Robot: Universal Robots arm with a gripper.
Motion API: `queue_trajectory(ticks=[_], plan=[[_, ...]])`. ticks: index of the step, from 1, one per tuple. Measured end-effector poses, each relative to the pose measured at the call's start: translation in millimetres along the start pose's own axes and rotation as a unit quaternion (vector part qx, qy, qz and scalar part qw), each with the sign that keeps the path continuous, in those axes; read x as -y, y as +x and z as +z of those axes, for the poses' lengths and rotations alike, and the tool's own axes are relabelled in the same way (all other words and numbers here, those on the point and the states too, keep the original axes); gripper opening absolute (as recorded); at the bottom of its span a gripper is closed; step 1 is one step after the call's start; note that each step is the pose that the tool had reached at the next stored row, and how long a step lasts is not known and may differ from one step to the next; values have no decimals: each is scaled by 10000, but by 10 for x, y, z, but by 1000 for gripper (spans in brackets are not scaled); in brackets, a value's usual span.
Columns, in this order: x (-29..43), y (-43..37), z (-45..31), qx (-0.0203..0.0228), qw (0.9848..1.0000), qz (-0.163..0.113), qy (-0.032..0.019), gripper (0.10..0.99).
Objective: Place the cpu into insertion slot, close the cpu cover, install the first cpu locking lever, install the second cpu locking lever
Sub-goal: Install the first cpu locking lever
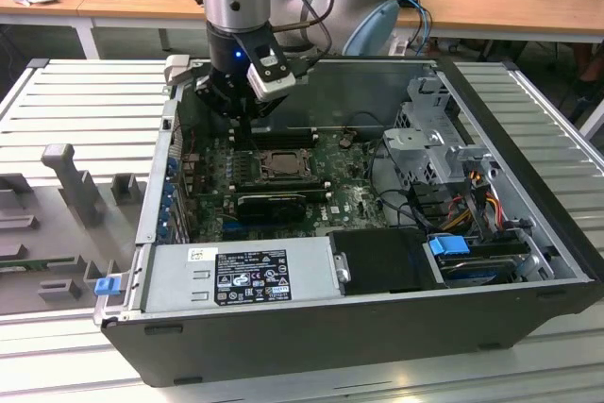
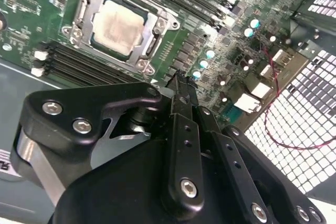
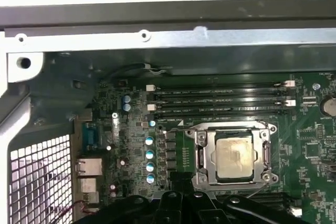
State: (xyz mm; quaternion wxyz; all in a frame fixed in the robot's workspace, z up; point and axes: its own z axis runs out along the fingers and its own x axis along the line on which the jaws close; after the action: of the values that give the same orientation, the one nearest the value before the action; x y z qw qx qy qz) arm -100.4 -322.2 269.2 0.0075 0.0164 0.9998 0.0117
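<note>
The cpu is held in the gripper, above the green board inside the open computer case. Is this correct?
No. In the first wrist view the cpu lies in the insertion slot, not in the gripper, which is above the green board inside the open computer case.

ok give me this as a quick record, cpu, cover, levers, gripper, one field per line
cpu: lies in the insertion slot, pale metal top up
cpu cover: down flat, framing the chip through its square opening
locking levers: cannot tell whether they are latched
gripper: shut, holding nothing, over the green board just beside the slot
setting: open computer case lying on its side
</note>
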Motion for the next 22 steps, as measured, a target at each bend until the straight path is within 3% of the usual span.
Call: queue_trajectory(ticks=[10, 14, 22], plan=[[-48, 99, 87, -5, 9999, -141, -37, 106], [-123, 117, 112, -7, 9998, -208, -53, 106], [-171, 177, 139, -8, 9997, -248, -58, 106]])
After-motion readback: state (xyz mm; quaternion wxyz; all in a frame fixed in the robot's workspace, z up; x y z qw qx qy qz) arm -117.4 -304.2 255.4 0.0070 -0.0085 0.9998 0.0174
